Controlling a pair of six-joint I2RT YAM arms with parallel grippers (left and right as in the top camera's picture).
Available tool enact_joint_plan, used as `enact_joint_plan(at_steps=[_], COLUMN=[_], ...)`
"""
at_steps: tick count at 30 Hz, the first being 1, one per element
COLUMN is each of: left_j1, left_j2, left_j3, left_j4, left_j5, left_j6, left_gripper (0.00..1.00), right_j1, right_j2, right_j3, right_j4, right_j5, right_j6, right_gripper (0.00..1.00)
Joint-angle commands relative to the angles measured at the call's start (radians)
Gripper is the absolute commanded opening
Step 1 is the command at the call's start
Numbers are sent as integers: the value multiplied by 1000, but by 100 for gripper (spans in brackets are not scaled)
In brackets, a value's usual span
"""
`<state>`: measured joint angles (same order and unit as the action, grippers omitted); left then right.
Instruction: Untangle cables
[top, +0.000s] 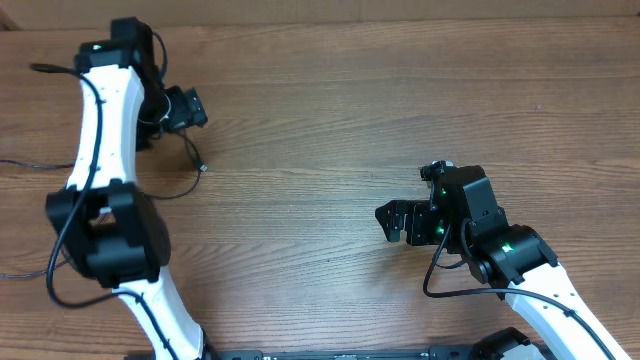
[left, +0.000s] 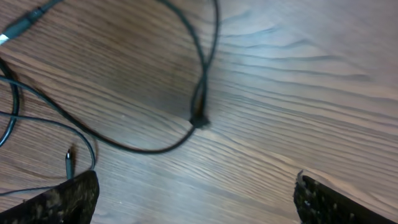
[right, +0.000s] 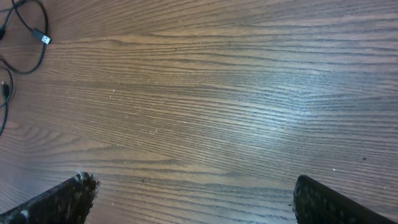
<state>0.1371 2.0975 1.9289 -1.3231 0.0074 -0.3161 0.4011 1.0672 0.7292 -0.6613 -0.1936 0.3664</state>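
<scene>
The cables (left: 199, 119) lie loose on the counter (top: 330, 120), far left, by the left tool (top: 188, 108). The right tool (top: 395, 222) is well apart from them. Both tools are spread wide, holding nothing.

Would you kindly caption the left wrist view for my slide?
Open left claw above black cables looping across wooden table.

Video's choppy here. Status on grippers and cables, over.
Both open, empty: left gripper above the cables, right gripper over table, apart from them. Cables loose, none held. Nothing blocking.
</scene>
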Motion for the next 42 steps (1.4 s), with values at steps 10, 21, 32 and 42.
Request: enact_joint_plan(at_steps=[10,21,32,42], left_j1=[-3,-3,41,347], left_j2=[188,224,135,-204], left_j3=[2,2,13,13], left_j4=[44,101,52,83], left_j5=[-33,-33,-169,-285], left_j6=[-13,-13,-82,-241], left_gripper=[93,4,4,4], right_j1=[3,3,3,3], right_j2=[-3,-3,-3,-3], right_j3=[3,3,3,3], right_j4=[0,-8,-12,-21], right_j5=[13,13,13,21], right_j6=[4,4,4,3], right_gripper=[100,100,100,100])
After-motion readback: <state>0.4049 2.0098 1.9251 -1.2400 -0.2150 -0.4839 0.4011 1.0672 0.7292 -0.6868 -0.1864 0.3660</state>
